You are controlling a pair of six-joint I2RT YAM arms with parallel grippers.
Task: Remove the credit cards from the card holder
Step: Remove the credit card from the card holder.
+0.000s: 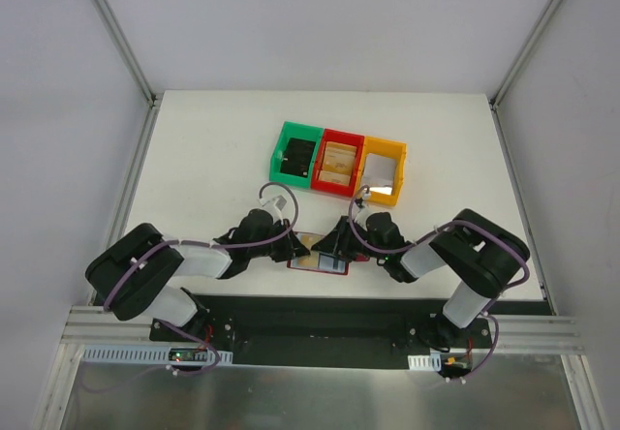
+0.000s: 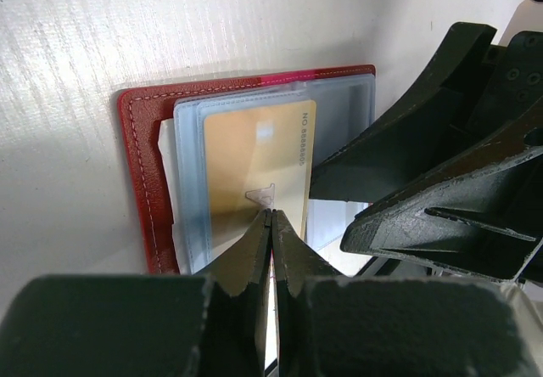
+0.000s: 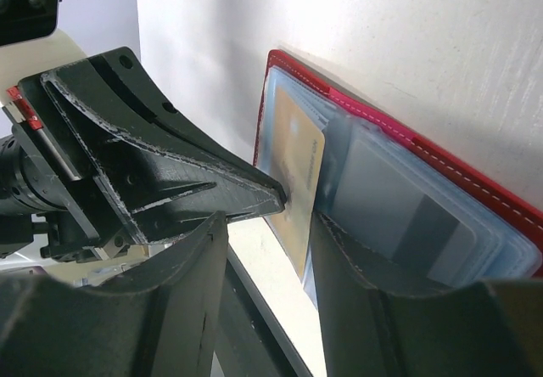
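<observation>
The dark red card holder [image 1: 320, 262] lies open and flat near the table's front edge, between my two grippers. Clear sleeves [image 3: 399, 216] fill its inside [image 2: 140, 165]. A gold credit card [image 2: 254, 156] sticks partly out of a sleeve towards the holder's middle. My left gripper [image 2: 271, 213] is shut, and its joined tips press on the gold card's face [image 3: 297, 156]. My right gripper [image 3: 269, 217] stands open. One of its fingers [image 3: 339, 250] rests on the sleeves of the right half. The card's lower end lies in the gap between its fingers.
Three small bins stand in a row behind the holder: green [image 1: 295, 156], red [image 1: 339, 162] and yellow [image 1: 383, 168]. The two grippers [image 1: 295, 248] [image 1: 334, 246] nearly touch each other over the holder. A black rail runs along the table's near edge.
</observation>
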